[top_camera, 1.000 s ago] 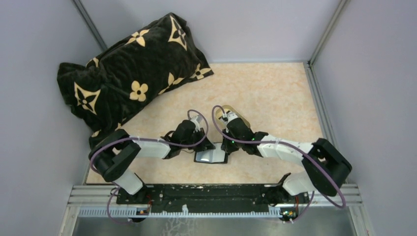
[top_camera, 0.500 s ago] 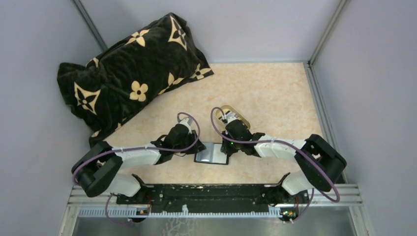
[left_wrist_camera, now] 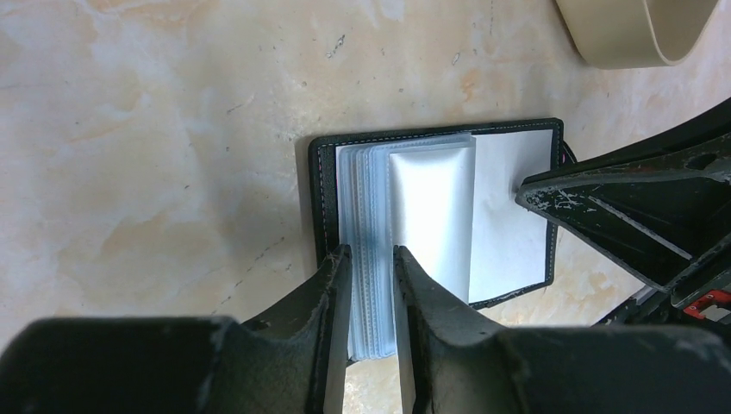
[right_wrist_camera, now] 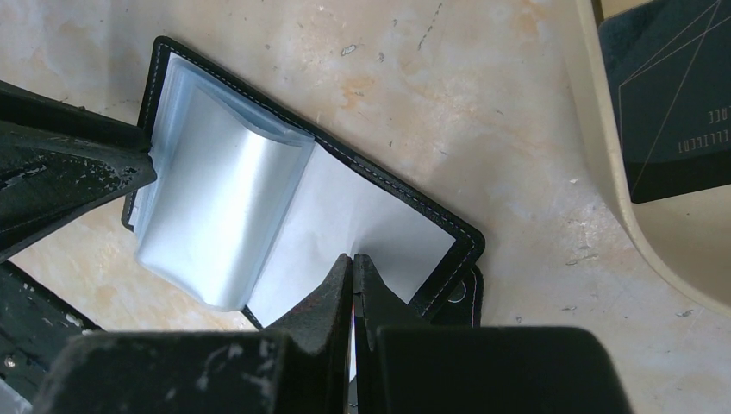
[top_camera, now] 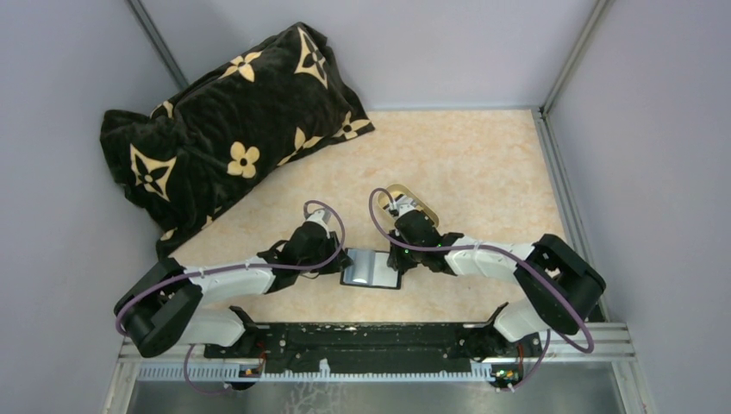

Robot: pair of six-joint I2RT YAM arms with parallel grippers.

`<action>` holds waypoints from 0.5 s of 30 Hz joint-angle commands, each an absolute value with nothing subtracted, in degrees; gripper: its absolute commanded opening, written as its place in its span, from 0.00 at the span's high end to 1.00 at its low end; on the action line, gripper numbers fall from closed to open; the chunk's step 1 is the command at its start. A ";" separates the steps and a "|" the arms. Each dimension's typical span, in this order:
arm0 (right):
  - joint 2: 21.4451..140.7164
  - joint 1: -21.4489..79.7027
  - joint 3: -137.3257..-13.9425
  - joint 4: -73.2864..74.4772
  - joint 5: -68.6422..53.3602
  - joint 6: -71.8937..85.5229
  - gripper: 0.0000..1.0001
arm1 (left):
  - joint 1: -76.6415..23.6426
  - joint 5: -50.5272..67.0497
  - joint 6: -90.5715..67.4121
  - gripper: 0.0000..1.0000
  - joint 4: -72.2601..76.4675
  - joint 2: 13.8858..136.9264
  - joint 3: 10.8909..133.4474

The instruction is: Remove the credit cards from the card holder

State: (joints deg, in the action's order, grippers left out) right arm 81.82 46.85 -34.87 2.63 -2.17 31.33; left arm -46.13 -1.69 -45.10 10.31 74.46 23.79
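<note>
A big black pillow (top_camera: 228,129) with cream flowers lies at the far left of the tabletop (top_camera: 483,172) — a pale, marbled peach surface — and reaches toward the far left corner. Near the middle sits a small oval tray (top_camera: 399,191) with a gold rim, cream on its wall. Plain grey walls (top_camera: 431,43) stand at the left, far and right sides — a metal rail (top_camera: 379,345) runs along the near edge.

Tray (left_wrist_camera: 634,34) clipped by the top edge here. Over on the right wrist, the dark card (right_wrist_camera: 672,95) runs off frame, lettering too small to read. Left end effector (left_wrist_camera: 371,254) covers the sleeves' (left_wrist_camera: 369,194) near end; their contents, can't tell.
</note>
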 commanded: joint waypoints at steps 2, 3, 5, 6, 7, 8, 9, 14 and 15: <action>82.41 47.37 -35.34 0.71 -1.41 31.81 1.00 | -46.48 1.28 -44.25 0.69 12.31 75.17 23.52; 82.58 47.37 -35.38 0.70 -1.48 31.79 1.00 | -46.49 2.18 -44.50 0.69 13.29 75.26 23.43; 83.06 47.37 -35.42 0.64 -1.49 31.77 1.00 | -46.57 3.68 -44.98 0.70 15.15 75.26 23.49; 83.32 47.37 -35.42 0.62 -1.49 31.76 1.00 | -46.62 4.33 -45.07 0.70 15.60 75.19 23.61; 83.58 47.37 -35.42 0.54 -1.58 31.79 1.00 | -46.66 4.85 -45.11 0.70 15.79 74.98 23.78; 83.73 47.37 -35.35 0.34 -1.59 31.76 1.00 | -46.74 5.25 -45.15 0.71 15.82 74.74 24.11; 83.95 47.37 -35.33 0.23 -1.62 31.82 1.00 | -46.83 5.70 -45.10 0.71 15.70 74.50 24.40; 84.63 47.42 -35.16 -0.24 -1.70 31.89 1.00 | -47.11 5.56 -44.58 0.71 12.99 72.45 25.93; 84.75 47.38 -35.11 -0.38 -1.82 31.91 1.00 | -47.11 5.25 -44.39 0.71 12.40 72.21 26.11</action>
